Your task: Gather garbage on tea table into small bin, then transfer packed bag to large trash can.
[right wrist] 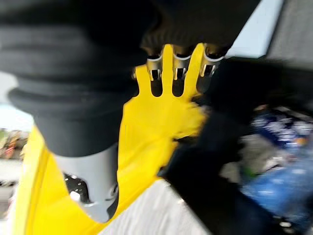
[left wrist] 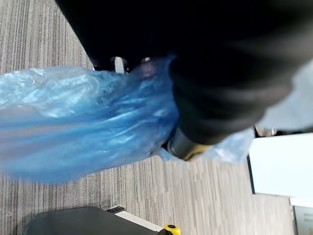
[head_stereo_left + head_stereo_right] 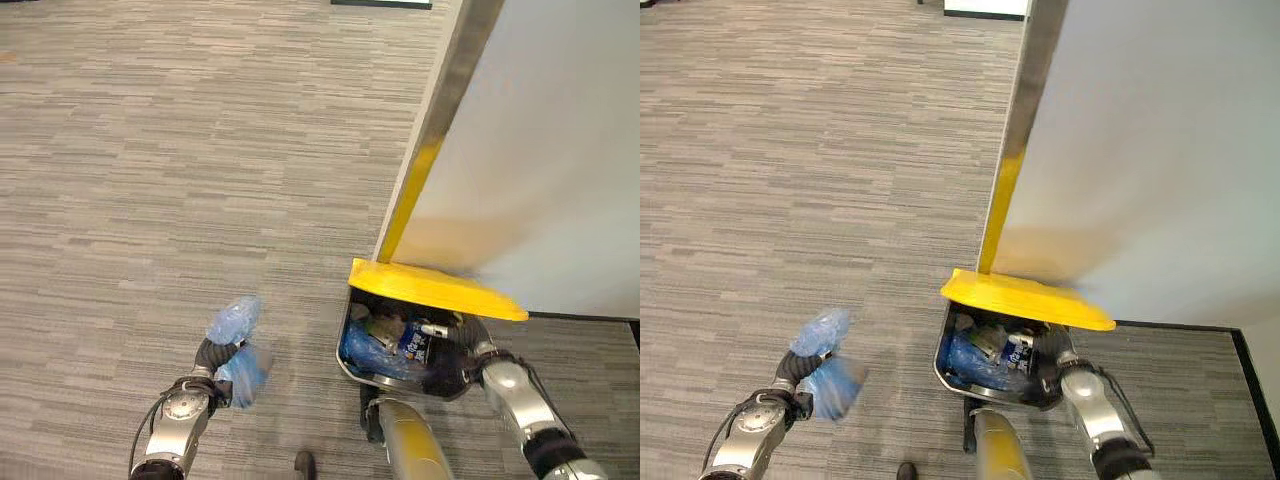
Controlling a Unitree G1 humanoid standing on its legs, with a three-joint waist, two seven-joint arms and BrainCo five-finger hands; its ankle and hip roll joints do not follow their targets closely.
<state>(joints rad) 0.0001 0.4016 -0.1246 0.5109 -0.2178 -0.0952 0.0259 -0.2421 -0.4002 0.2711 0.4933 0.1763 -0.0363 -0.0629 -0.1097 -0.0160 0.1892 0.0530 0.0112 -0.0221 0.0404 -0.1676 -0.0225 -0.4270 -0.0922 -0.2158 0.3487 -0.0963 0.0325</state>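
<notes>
nearest us, our left hand [image 3: 218,362] is closed around the blue packed bag [image 3: 234,322], held above the carpet [image 3: 150,150]. to the right, our right hand [image 3: 445,370] sits at the large trash can [image 3: 352,365] under its raised yellow lid [image 3: 430,288]; we cannot tell its grip. a white panel [image 3: 540,150] stands behind.

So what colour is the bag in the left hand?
Translucent light blue; the bag shows best in the left wrist view, bunched in the left hand.
</notes>
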